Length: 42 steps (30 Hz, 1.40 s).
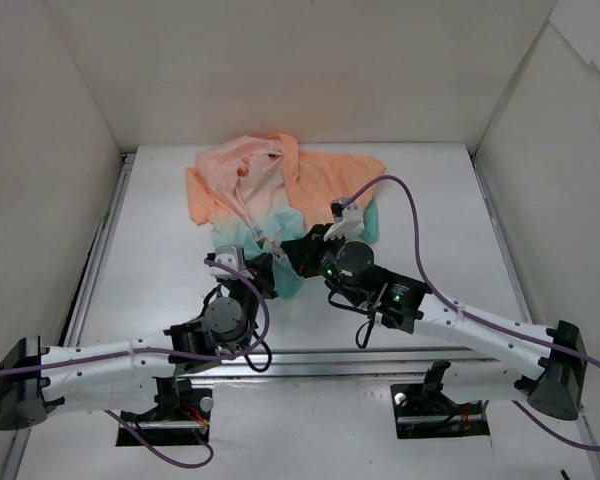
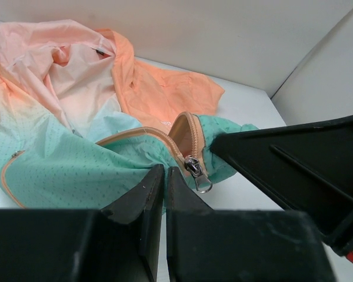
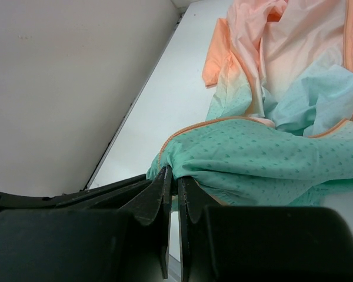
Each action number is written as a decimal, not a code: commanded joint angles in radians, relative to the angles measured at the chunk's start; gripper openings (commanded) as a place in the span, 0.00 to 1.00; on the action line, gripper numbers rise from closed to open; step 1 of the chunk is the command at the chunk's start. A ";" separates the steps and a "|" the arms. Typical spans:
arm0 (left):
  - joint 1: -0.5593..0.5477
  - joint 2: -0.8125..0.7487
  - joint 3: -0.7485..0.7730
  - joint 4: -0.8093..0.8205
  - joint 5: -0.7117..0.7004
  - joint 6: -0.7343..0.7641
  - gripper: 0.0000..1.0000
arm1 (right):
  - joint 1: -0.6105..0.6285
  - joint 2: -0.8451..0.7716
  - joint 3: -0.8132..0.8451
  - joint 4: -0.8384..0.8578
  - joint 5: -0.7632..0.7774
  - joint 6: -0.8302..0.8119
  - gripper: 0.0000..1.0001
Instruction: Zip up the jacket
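Note:
The jacket (image 1: 280, 185) lies crumpled at the back middle of the table, peach at the far end and mint-teal at the near hem. My left gripper (image 1: 267, 268) is shut on the teal hem (image 2: 59, 164), its tips (image 2: 165, 170) just left of the silver zipper slider (image 2: 194, 167) on the orange-trimmed edge (image 2: 135, 134). My right gripper (image 1: 298, 250) is close beside it, shut on a fold of teal hem (image 3: 270, 153) at its tips (image 3: 175, 176). The orange zipper trim (image 3: 194, 126) runs above them. The upper zipper is hidden in folds.
White walls (image 1: 280, 70) enclose the table on three sides. Purple cables (image 1: 420, 250) loop over both arms. A metal rail (image 1: 380, 355) runs along the near table edge. The right gripper's black finger (image 2: 294, 164) fills the right of the left wrist view.

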 commanded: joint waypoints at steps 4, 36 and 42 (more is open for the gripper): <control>-0.012 0.006 0.073 -0.017 -0.033 0.015 0.00 | 0.041 0.014 0.068 0.096 0.048 -0.016 0.00; -0.012 -0.146 0.038 -0.229 0.225 -0.126 0.00 | -0.052 -0.036 0.065 0.133 -0.139 0.028 0.00; -0.012 -0.117 0.050 -0.295 0.242 -0.157 0.00 | -0.055 0.025 0.168 0.042 -0.154 0.027 0.00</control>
